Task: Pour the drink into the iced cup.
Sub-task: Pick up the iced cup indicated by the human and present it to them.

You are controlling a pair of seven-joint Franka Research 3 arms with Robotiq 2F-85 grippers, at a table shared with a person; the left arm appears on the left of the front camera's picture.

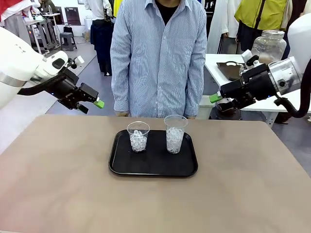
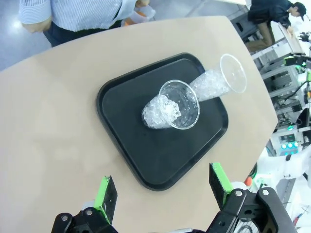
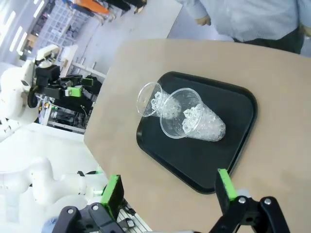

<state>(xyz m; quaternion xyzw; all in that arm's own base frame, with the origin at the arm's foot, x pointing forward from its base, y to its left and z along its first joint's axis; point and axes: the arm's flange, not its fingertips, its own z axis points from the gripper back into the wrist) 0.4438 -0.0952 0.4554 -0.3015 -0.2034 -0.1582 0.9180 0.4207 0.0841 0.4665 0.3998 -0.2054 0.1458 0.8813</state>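
Tan surface (image 1: 58,184) carries a black tray (image 1: 153,172) with a short cup (image 1: 138,137) and a tall cup (image 1: 175,134), ice alone in each. Both stand upright, mouths up, long axis vertical, below and between the left claw (image 1: 92,106) and right claw (image 1: 217,100). Both claws are spread, empty and well above them. Reads as pre-pour: an orange-tinted thing (image 2: 142,13) beside the person (image 2: 82,14) may be the drink, can't tell. Next move needs a claw on the drink's container, then a tilt over a cup mouth.
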